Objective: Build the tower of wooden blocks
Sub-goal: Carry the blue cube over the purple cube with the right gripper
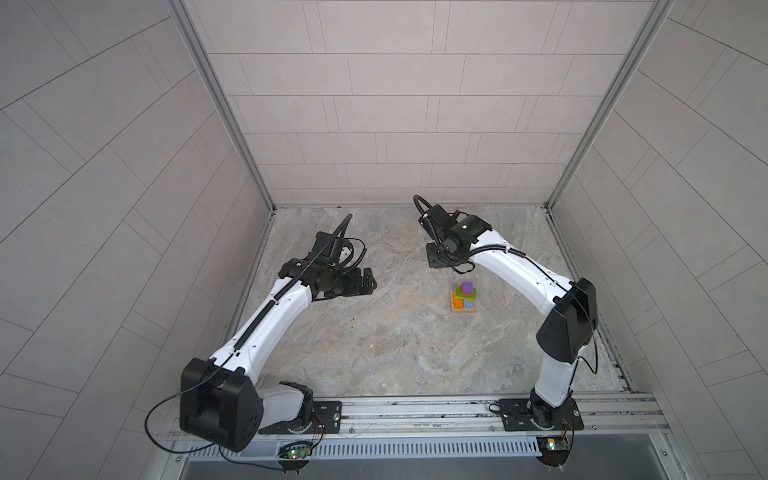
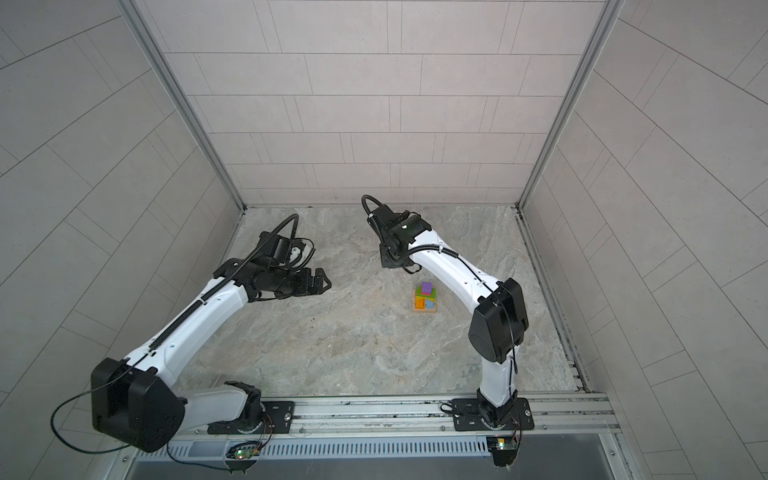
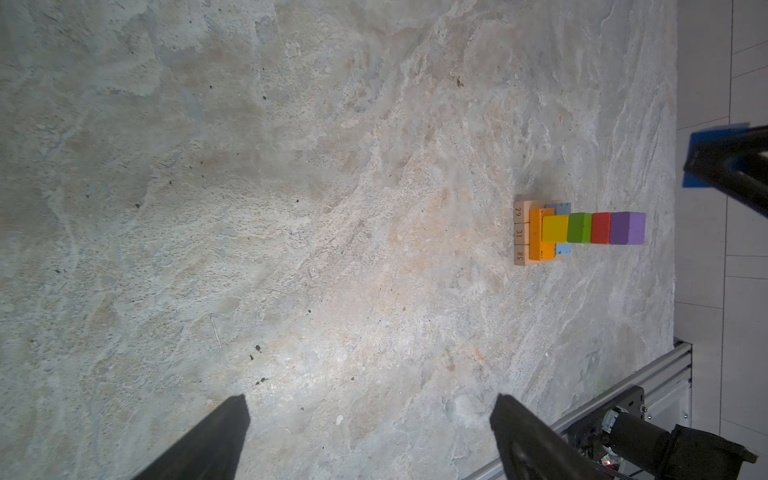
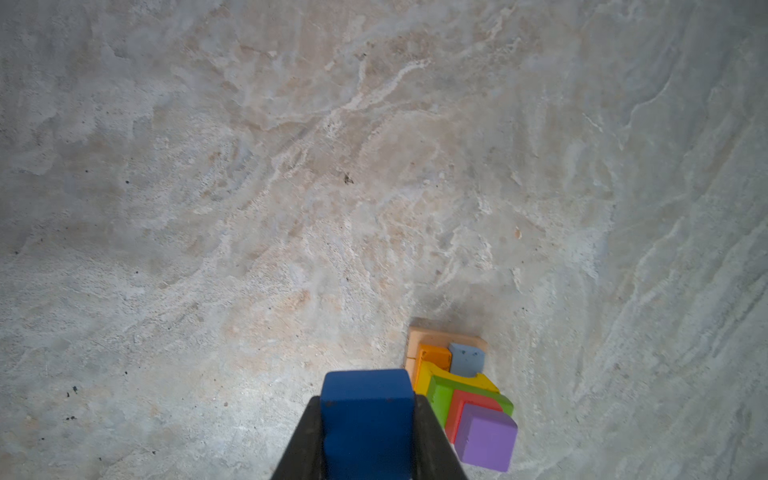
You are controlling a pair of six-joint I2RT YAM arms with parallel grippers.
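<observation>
The wood block tower (image 1: 464, 297) (image 2: 424, 297) stands on the table, right of the middle. From the base up it has tan bars (image 3: 523, 229), an orange bar, a light-blue bar, a yellow bar, a green bar, a red cube and a purple cube (image 4: 485, 436) on top. My right gripper (image 4: 368, 401) (image 1: 434, 257) is shut on a dark-blue cube (image 4: 368, 419) (image 3: 702, 139). It hangs above the table, just behind and left of the tower, apart from it. My left gripper (image 3: 370, 401) (image 1: 368, 283) stands open and empty, far to the tower's left.
The stone-patterned table (image 1: 374, 340) is boxed in by tiled walls at the back and on both sides. A metal rail (image 1: 415, 409) with both arm bases runs along the front edge. The right arm's upper link (image 1: 519, 266) passes just right of the tower.
</observation>
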